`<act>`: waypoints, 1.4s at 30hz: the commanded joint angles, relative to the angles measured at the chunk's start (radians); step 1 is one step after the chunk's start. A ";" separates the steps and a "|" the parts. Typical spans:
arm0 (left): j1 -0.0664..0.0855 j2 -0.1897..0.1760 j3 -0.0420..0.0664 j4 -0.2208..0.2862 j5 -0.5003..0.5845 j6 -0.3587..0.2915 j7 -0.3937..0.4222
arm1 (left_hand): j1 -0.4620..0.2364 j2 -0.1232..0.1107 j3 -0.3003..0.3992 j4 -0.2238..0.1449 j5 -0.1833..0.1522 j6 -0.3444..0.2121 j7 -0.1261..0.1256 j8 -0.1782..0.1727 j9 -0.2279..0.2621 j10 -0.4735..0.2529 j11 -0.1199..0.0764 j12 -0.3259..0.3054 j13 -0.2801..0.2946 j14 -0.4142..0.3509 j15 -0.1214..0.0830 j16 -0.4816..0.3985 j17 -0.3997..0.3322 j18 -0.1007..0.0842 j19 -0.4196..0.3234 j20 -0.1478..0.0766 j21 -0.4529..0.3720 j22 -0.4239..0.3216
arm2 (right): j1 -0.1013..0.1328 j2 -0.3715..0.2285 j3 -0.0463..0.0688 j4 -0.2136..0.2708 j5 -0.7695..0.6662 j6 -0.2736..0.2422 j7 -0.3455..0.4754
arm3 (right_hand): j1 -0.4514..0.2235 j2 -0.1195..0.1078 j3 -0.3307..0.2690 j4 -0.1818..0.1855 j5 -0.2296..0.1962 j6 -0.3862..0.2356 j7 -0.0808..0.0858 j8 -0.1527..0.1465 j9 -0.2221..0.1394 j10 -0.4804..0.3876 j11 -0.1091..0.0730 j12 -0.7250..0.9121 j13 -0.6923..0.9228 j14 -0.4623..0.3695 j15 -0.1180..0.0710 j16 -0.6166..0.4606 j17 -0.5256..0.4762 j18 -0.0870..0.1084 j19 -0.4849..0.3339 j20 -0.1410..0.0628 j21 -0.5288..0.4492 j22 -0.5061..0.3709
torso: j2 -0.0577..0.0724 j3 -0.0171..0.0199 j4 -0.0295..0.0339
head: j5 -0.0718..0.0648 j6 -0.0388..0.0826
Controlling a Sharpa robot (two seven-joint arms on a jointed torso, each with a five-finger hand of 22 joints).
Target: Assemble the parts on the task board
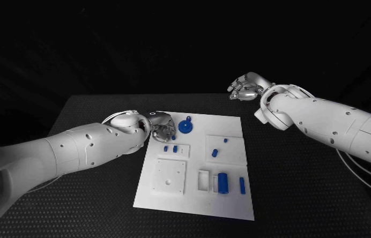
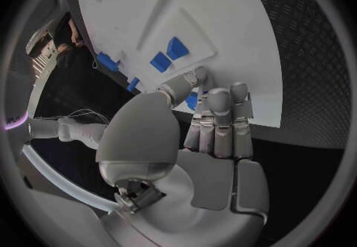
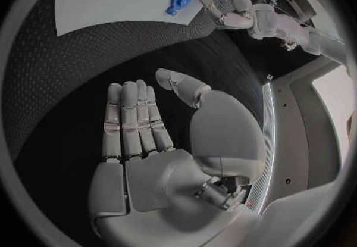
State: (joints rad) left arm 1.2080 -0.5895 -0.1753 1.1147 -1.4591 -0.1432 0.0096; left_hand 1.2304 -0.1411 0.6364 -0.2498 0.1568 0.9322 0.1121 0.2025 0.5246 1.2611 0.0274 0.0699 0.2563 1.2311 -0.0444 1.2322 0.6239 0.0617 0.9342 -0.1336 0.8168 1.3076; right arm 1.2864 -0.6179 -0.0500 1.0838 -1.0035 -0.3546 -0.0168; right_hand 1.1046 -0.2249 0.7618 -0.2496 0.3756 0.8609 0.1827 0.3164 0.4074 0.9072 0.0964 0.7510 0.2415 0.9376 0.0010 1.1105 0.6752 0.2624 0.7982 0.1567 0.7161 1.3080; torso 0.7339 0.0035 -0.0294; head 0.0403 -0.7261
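The left hand (image 1: 161, 129) hangs over the task board's (image 1: 232, 203) far left corner, fingers curled in toward the thumb; a small blue part shows just beyond its fingertips, and whether it is pinched is unclear. A round blue gear-like part (image 1: 185, 125) lies just beside that hand. The glossy white board sits mid-bench (image 1: 93, 216), on dimpled black. The right hand (image 1: 247, 88) hovers beyond the board's far right corner, flat and empty.

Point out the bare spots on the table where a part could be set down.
Bare table lies left of the board, right of it, and beyond its far edge, under the right hand. The left hand crowds the round blue part.
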 commanded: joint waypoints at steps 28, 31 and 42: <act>0.010 -0.084 0.060 -0.038 0.790 -0.167 0.160 | -0.118 -0.056 -0.034 0.118 -0.106 0.002 0.041 0.040 0.000 -0.047 0.061 0.008 -0.003 -0.121 0.022 -0.207 -0.111 -0.003 -0.074 0.018 -0.063 -0.004 | -0.038 -0.059 0.000 0.060 -0.074 0.130 0.107 | 0.023 0.038 -0.056 -0.020 -0.258 0.010 -0.007 0.023 -0.001 0.028 -0.001 -0.057 -0.046 0.055 -0.012 0.041 -0.014 -0.001 0.067 -0.025 0.030 0.022 | -0.001 0.0009 0.0016 | -0.022 0.024; 0.010 -0.096 0.059 -0.018 0.896 -0.186 0.195 | -0.136 -0.050 -0.057 0.127 -0.106 -0.003 0.041 0.047 0.002 -0.043 0.064 0.010 -0.001 -0.134 0.026 -0.264 -0.136 -0.013 -0.101 0.024 -0.093 -0.016 | -0.054 -0.078 0.000 0.077 -0.097 0.119 0.128 | -0.009 0.045 -0.139 -0.026 -0.316 0.023 -0.015 0.032 0.002 0.070 -0.015 -0.099 -0.067 0.103 -0.025 0.053 -0.021 -0.001 0.109 -0.050 0.047 0.018 | -0.001 0.0001 0.0025 | -0.028 0.030; 0.009 -0.135 0.059 0.082 1.116 -0.113 0.332 | -0.144 -0.037 -0.092 0.122 -0.105 -0.002 0.036 0.065 0.007 -0.036 0.066 0.013 0.002 -0.150 0.032 -0.340 -0.162 -0.022 -0.112 0.025 -0.127 -0.032 | -0.086 -0.142 -0.013 0.173 -0.333 0.118 0.118 | 0.010 0.056 -0.179 -0.035 -0.321 0.050 -0.030 0.046 0.007 0.113 -0.011 -0.242 -0.121 0.174 -0.028 0.067 -0.030 -0.001 0.169 -0.083 0.065 0.015 | -0.001 -0.0028 -0.0007 | -0.024 0.033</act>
State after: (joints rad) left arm 1.2168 -0.7209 -0.1171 1.1819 -0.4775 -0.2959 0.2598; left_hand 1.0893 -0.1843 0.5480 -0.1263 0.0532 0.9352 0.1509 0.2626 0.5297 1.2214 0.0897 0.0802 0.2569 1.0820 -0.0116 0.8914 0.4613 0.0530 0.8234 -0.1002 0.6897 1.2758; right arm 1.2040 -0.7545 -0.0610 1.2427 -1.2087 -0.2533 0.0869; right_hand 1.1067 -0.1656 0.5794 -0.2828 0.0543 0.9056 0.1532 0.3562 0.4136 1.0297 0.0822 0.5130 0.1221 1.1076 -0.0277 1.1735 0.6458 0.2410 0.9612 0.0727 0.7782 1.3082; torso 0.7331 0.0012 -0.0290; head 0.0153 -0.6908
